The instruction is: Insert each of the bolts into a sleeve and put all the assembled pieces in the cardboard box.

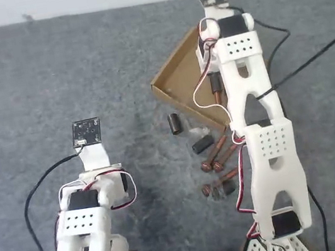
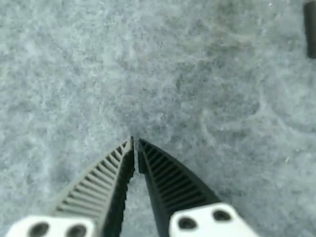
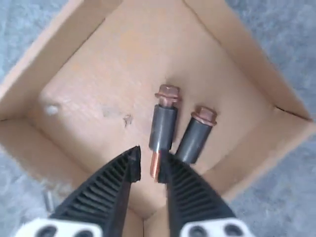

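The right gripper (image 3: 150,159) hangs above the shallow brown cardboard box (image 3: 74,47), which sits in the upper centre of the high view. Its jaws are a little apart. Two assembled pieces lie side by side on the box floor: a copper hex-head bolt in a black cylindrical sleeve (image 3: 164,121) and a second sleeved bolt (image 3: 196,136). The bare copper shank of the first piece shows through the gap between the jaws, well below them.

If the arm sinks and swings low over the box floor, it could drag the piece, tip it against its neighbour, or pull the bolt out of its sleeve.

Right of centre in the high view, loose copper bolts (image 1: 213,154) and loose black sleeves (image 1: 175,123) lie on the grey carpet (image 1: 51,74), just beside the right arm. A low return sweep could scatter them.

The left gripper (image 2: 134,143) is closed on nothing above the carpet at lower left.

No brand, label or writing can be read.
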`<state>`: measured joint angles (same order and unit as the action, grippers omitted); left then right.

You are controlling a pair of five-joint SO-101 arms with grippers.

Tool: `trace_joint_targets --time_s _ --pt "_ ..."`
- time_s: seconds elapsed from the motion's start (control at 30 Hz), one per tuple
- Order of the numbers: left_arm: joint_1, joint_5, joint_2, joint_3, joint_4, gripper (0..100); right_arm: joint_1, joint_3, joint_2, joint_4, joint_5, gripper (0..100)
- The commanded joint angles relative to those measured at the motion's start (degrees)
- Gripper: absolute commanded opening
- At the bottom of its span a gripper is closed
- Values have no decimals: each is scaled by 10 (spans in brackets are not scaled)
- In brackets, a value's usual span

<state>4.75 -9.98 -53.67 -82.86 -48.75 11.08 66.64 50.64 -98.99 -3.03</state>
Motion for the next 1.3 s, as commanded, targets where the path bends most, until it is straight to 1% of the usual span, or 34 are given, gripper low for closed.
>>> trace_joint_targets --time_s 0.0,0.2,0.3,0.5,0.63,0.8,0.9,1.27 --pt "3 4 3 29 11 12 8 26 -85 -37 4 6" --pt "4 4 3 29 11 12 7 24 -133 -41 5 5" --pt "4 4 3 29 11 12 16 -8 -162 -41 5 5" --pt "4 4 3 30 13 12 50 -179 -252 -38 9 5" --pt "4 4 3 29 18 12 93 -282 -298 -38 55 6" --pt "4 4 3 29 17 12 134 -328 -318 -35 45 6" --pt "4 4 4 29 17 12 145 -338 -318 -17 47 6" --pt "1 4 4 29 19 12 154 -471 -317 137 51 6"
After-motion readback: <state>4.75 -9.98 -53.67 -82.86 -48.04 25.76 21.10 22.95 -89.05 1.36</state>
